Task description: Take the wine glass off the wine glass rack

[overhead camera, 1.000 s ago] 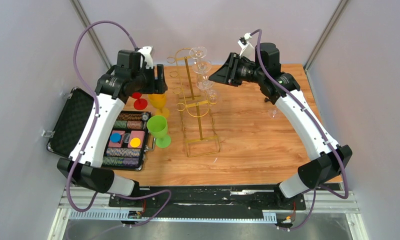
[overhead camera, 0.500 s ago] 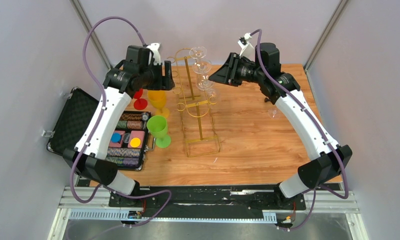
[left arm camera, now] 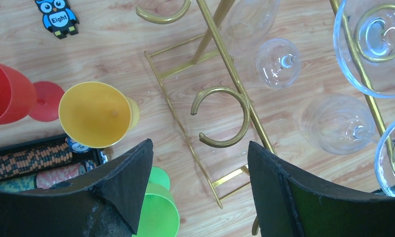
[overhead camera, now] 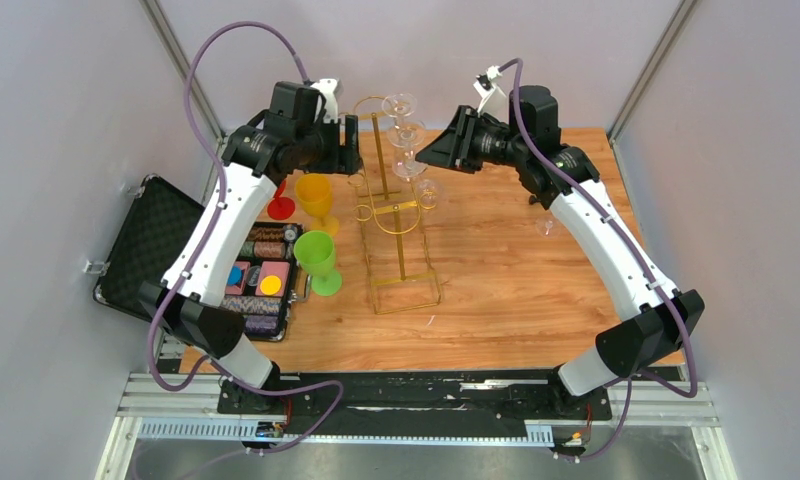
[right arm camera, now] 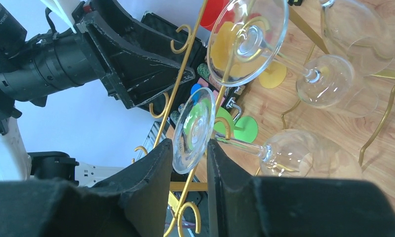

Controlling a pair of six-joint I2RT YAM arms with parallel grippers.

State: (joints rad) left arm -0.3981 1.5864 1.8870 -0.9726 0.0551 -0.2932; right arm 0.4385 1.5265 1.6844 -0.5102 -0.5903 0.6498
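The gold wire wine glass rack (overhead camera: 401,240) stands mid-table with several clear glasses hanging upside down on its right-hand arms. My right gripper (overhead camera: 431,153) reaches in from the right. In the right wrist view its fingers (right arm camera: 185,148) are part open around the round foot of one wine glass (right arm camera: 193,129), whose stem and bowl (right arm camera: 294,153) hang beyond. Another glass (right arm camera: 247,39) hangs just above it. My left gripper (overhead camera: 351,145) is open and empty at the rack's upper left. From the left wrist view it (left arm camera: 200,148) looks down on an empty loop arm (left arm camera: 222,118).
A yellow goblet (overhead camera: 316,200), a green goblet (overhead camera: 318,258) and a red goblet (overhead camera: 276,200) stand left of the rack. An open black case (overhead camera: 251,280) of poker chips lies at the table's left edge. Grey walls close in both sides.
My left arm has swung right and up, bringing its open gripper close to the rack's top left. The right arm and its glass have not moved.
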